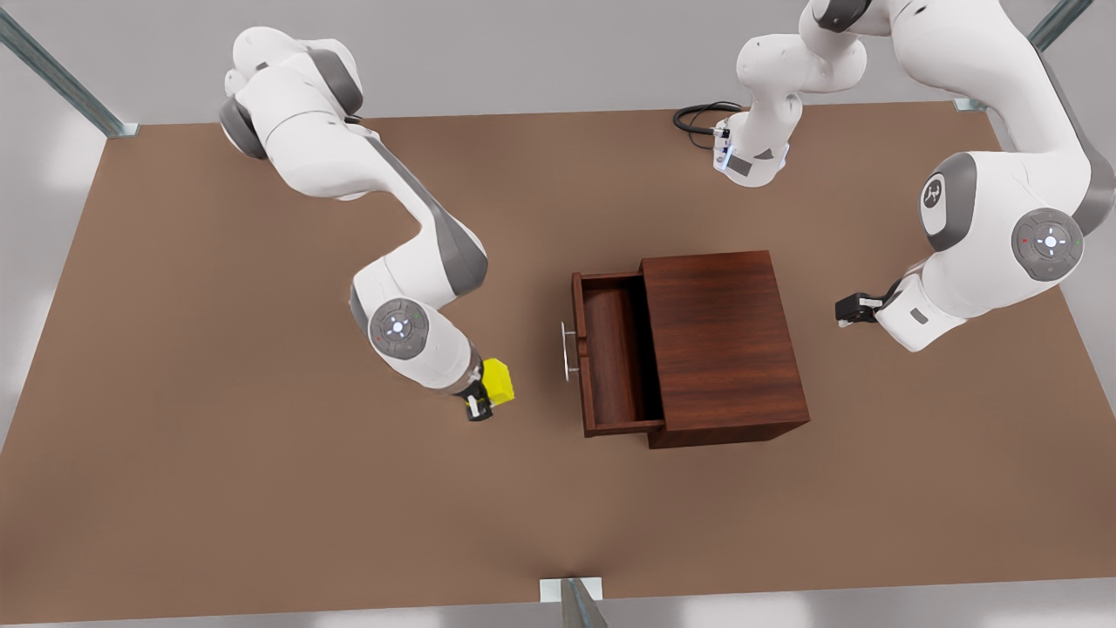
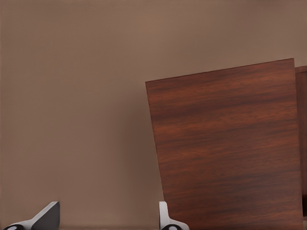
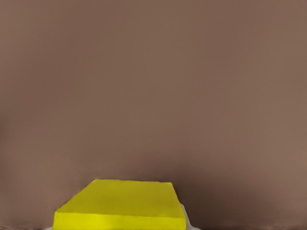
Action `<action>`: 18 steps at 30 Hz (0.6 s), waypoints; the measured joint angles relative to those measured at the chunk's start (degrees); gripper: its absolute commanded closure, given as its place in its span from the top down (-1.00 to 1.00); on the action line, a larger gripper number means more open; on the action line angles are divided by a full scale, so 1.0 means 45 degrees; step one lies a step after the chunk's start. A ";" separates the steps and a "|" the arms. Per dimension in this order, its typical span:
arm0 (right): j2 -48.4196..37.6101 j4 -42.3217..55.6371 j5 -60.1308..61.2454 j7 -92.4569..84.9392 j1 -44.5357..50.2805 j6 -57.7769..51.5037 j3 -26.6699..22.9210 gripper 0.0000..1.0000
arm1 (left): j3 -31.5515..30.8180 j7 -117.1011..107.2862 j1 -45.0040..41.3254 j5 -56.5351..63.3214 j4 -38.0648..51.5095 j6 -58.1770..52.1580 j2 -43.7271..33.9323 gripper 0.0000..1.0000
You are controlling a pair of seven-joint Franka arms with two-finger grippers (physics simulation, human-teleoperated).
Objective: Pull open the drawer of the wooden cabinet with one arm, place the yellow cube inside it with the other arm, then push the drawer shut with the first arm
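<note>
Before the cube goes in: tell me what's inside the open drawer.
The drawer shows only bare wood; its rear part is hidden under the wooden cabinet. The yellow cube is outside it, in the right claw. The left claw waits beyond the cabinet.

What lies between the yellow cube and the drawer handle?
Nothing: in the front view, bare table separates the cube, held in the right gripper, from the handle.

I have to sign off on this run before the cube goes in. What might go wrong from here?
The right gripper holds the yellow cube by the table, beside the drawer, so it might clip the handle or front wall crossing over. The opening is narrow, so a late release might land the cube on the wooden cabinet. The left gripper waits open, clear.
</note>
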 measured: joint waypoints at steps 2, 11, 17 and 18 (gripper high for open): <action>0.0145 0.0394 0.0021 0.1138 0.0282 0.0086 0.0233 0.14 | 0.0000 0.0003 -0.0010 0.0000 0.0000 0.0000 0.0000 1.00; 0.1996 0.1943 0.0066 0.5428 0.2570 0.1831 0.0586 0.15 | 0.0000 0.0013 -0.0013 0.0000 0.0000 -0.0002 0.0000 1.00; 0.2655 0.2221 0.0015 0.7487 0.3184 0.2579 0.0507 0.15 | 0.0000 0.0017 -0.0009 0.0006 0.0000 -0.0002 0.0000 1.00; 0.2742 0.2224 -0.0001 0.7769 0.3216 0.2648 0.0500 0.15 | 0.0000 0.0018 -0.0011 0.0006 0.0000 -0.0001 0.0000 1.00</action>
